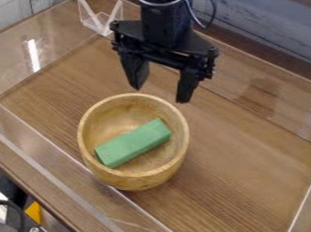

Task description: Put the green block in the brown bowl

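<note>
Inside the brown bowl on the bench lies the green block, apparently placed there to complete the task, while behind it my gripper hangs with fingers spread, presumably so as to leave the block undisturbed.

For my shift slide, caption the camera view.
Green block inside the brown bowl, open gripper above the table.

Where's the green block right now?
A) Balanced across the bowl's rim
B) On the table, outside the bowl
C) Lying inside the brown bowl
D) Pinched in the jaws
C: the green block lies within the walls of the brown bowl, with the open jaws well away from it.
</note>
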{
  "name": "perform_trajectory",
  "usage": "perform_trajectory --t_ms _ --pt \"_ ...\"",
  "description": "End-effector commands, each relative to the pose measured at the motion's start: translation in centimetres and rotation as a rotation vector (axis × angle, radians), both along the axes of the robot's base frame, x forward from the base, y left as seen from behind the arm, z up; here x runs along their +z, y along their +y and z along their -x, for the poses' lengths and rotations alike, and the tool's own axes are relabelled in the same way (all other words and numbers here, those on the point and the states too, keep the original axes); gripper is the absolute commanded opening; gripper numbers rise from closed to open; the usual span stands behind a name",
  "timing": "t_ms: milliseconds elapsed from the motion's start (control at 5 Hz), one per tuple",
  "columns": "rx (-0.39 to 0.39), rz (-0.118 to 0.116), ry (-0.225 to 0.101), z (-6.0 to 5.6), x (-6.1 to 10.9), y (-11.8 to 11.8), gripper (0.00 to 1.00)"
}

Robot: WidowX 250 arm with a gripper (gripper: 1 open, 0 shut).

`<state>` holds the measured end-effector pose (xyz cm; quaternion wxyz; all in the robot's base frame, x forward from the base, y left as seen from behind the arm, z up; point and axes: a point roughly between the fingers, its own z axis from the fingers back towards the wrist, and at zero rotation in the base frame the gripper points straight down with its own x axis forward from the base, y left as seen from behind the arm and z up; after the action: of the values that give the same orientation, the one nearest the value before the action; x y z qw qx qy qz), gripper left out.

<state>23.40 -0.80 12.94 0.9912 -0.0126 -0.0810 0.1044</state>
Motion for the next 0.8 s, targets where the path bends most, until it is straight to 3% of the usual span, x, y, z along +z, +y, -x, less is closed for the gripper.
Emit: perform_trajectory --t_ms 0,200,400,600 --pt "0.055 0.004 -0.047 -1.6 1.8 -0.6 1.0" --pt "0.112 0.013 -0.074 -4.2 2.8 -0.7 1.0" --pt "0.147 0.008 -0.097 -6.5 3.3 -1.0 1.0" --pt "0.176 0.013 -0.122 -8.1 2.5 -1.0 1.0"
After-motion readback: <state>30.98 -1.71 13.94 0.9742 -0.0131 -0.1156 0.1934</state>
